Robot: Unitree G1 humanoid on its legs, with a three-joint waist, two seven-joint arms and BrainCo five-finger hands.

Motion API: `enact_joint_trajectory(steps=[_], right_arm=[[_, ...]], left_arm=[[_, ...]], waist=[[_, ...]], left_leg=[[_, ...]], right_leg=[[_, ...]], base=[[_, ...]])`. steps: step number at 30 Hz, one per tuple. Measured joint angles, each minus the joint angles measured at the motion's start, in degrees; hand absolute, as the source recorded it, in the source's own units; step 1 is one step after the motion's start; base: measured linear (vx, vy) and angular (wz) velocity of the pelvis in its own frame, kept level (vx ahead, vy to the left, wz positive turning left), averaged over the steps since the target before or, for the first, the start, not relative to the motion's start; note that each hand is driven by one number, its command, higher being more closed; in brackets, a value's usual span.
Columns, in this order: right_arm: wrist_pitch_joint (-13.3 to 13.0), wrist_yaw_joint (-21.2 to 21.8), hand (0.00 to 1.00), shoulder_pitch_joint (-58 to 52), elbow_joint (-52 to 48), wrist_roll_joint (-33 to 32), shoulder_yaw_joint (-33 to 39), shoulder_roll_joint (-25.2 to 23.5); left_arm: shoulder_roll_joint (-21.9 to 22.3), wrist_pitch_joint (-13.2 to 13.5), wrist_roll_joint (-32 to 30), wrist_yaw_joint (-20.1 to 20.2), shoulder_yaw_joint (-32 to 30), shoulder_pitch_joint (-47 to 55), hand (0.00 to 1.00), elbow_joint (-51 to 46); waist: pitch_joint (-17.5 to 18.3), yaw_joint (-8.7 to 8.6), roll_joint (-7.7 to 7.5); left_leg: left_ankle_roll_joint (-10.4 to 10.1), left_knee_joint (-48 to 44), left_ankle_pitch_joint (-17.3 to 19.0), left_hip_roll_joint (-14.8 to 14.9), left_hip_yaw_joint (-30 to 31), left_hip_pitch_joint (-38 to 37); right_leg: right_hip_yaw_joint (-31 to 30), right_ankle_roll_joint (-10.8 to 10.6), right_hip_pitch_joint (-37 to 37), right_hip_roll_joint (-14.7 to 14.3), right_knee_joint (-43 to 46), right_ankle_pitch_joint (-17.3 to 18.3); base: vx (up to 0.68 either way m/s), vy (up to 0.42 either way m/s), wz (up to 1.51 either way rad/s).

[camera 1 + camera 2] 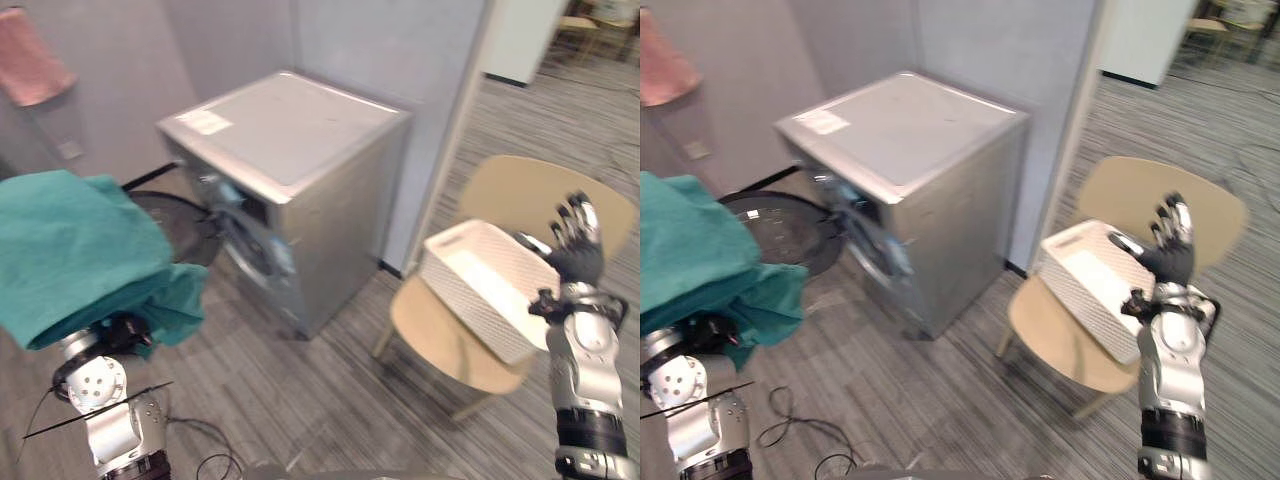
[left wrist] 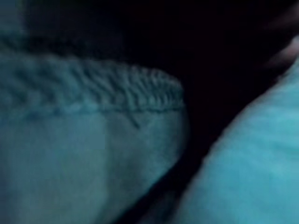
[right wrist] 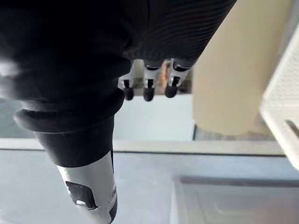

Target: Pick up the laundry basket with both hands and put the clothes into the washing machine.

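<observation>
Loading step in hand, by look of it. Teal cloth (image 1: 70,250) draped over left hand (image 1: 125,335), near left, just beside open door (image 1: 170,225) of washing machine (image 1: 290,130). Grip buried under fabric, cannot tell. White basket (image 1: 460,290) on beige chair (image 1: 430,330), right; looks empty. Right hand (image 1: 575,245) raised just beside basket's far rim, fingers spread, holding nothing. Next, probably: carry cloth right toward drum opening, push well inside, release. Mind hem snagging on door.

My head eyes look down, sharing the washing machine (image 1: 290,150) and basket (image 1: 480,285); my left wrist camera presses against teal cloth (image 2: 70,154); the right wrist one looks past my fingers (image 3: 148,91).
</observation>
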State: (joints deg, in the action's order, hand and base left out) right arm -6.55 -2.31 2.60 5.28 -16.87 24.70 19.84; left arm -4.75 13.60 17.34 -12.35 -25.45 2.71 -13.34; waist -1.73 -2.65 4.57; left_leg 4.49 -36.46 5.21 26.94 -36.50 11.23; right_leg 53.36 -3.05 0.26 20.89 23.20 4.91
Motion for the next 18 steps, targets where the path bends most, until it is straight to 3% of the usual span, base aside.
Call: enact_joint_trajectory(steps=[1,2,3,5,6,7,8,9,10,11,12,15,17,18], right_arm=[[0.40,-0.19,0.00,-0.87,-0.13,1.63,1.33,-1.97],[0.81,-0.44,0.00,-1.18,-0.13,1.99,4.21,-3.24],[1.00,-0.54,0.00,-1.19,0.02,2.12,4.63,-3.69],[2.15,-0.77,0.00,-2.23,0.10,4.29,4.51,-5.43],[2.18,-0.63,0.00,-2.64,0.07,4.76,4.45,-5.63],[2.18,0.26,0.00,-3.76,0.04,5.64,4.39,-5.84],[2.18,0.72,0.00,-4.35,-0.01,5.74,4.17,-6.13],[2.19,1.85,0.00,-6.15,-0.04,5.82,3.63,-6.88],[2.18,2.24,0.00,-6.85,-0.13,5.82,3.62,-7.48],[2.14,2.69,0.00,-8.12,-0.33,5.80,3.64,-8.66],[2.14,2.91,0.00,-9.98,-0.38,5.80,3.64,-9.52],[2.15,3.67,0.00,-13.32,-0.16,5.84,3.42,-10.62],[2.34,3.44,0.00,-13.33,0.66,6.51,2.32,-10.65],[2.44,3.44,0.00,-13.11,1.46,7.17,1.17,-10.62]], left_arm=[[-0.15,-0.06,0.01,0.02,0.36,-0.50,1.00,-0.11],[1.82,-0.75,0.03,1.31,1.27,-1.43,1.00,0.39],[2.28,-0.97,0.02,1.63,1.42,-1.34,1.00,0.52],[5.24,-2.37,0.07,2.94,3.38,0.96,1.00,0.84],[5.54,-2.50,0.06,3.60,3.99,1.67,1.00,0.84],[5.72,-2.46,0.05,4.25,5.99,3.00,1.00,0.80],[5.56,-2.37,0.06,4.60,6.61,3.51,1.00,0.81],[5.21,-2.34,0.12,4.85,8.21,4.38,1.00,0.83],[5.04,-2.25,0.16,4.86,8.97,4.77,1.00,0.83],[4.57,-2.08,0.66,5.17,10.64,5.48,1.00,1.16],[4.07,-2.09,1.14,6.03,12.63,5.43,1.00,2.27],[3.65,-2.24,1.15,7.25,16.68,5.34,1.00,2.70],[2.97,-2.49,1.18,7.43,18.21,5.33,1.00,2.65],[2.09,-2.52,1.29,7.42,18.27,5.20,1.00,2.72]], waist=[[0.26,0.08,-0.71],[-0.76,-0.50,0.94],[-0.95,-0.26,0.74],[-2.71,0.41,-1.64],[-3.13,0.18,-2.36],[-3.46,0.01,-2.58],[-3.49,-0.04,-2.60],[-3.88,-0.39,-3.17],[-4.10,-0.71,-3.61],[-4.61,-1.72,-4.38],[-5.22,-2.50,-5.15],[-6.53,-4.21,-7.43],[-6.58,-4.17,-9.38],[-6.69,-3.71,-10.80]], left_leg=[[-3.86,3.16,2.52,-2.49,0.82,1.04],[-5.51,1.83,5.60,-2.88,2.37,4.43],[-5.19,1.83,5.78,-3.55,2.78,4.53],[-3.01,4.09,6.96,-11.86,6.04,1.35],[-2.06,4.46,7.53,-13.98,7.08,0.18],[-0.10,4.51,8.68,-16.53,9.89,-0.81],[0.55,4.60,9.06,-17.40,11.44,-0.81],[2.28,6.54,9.06,-20.20,15.55,-1.23],[3.26,7.56,9.02,-21.36,17.14,-1.56],[4.86,9.79,8.55,-23.71,20.79,-2.29],[5.37,11.93,8.12,-24.60,21.45,-3.82],[3.51,15.27,6.93,-26.30,22.21,-7.12],[1.71,15.57,7.09,-28.19,23.38,-8.36],[0.55,15.52,7.83,-29.55,23.67,-9.22]], right_leg=[[-0.06,-1.51,-0.27,-4.24,-10.05,0.25],[2.32,-1.61,1.08,-4.45,-10.67,-5.62],[2.84,-1.63,1.14,-3.48,-9.68,-5.61],[4.35,0.02,4.42,6.82,1.81,-4.65],[2.81,2.26,5.00,9.89,6.00,-4.79],[-5.62,7.08,2.71,12.80,13.07,-4.09],[-12.31,6.48,0.66,11.84,15.42,-1.87],[-25.94,5.60,-3.84,6.69,19.66,3.50],[-29.24,5.51,-5.13,4.36,20.60,4.97],[-32.05,4.61,-7.25,0.23,21.26,7.53],[-30.96,3.98,-8.75,-2.37,20.81,9.09],[-25.14,4.31,-11.66,-4.84,16.35,9.64],[-19.19,5.56,-12.61,-5.16,7.44,5.11],[-15.48,10.07,-12.29,-5.11,2.15,0.81]], base=[[-0.16,0.191,2.11],[-0.15,0.197,1.74],[-0.09,0.316,1.54],[0.06,0.368,1.26],[0.06,0.335,1.58],[0.04,0.220,1.26],[0.08,0.262,1.77],[0.05,0.149,1.50],[0.12,0.178,1.90],[0.14,0.082,1.75],[0.22,0.056,1.96],[0.19,-0.068,1.52],[0.17,-0.085,0.91],[0.18,-0.083,0.09]])
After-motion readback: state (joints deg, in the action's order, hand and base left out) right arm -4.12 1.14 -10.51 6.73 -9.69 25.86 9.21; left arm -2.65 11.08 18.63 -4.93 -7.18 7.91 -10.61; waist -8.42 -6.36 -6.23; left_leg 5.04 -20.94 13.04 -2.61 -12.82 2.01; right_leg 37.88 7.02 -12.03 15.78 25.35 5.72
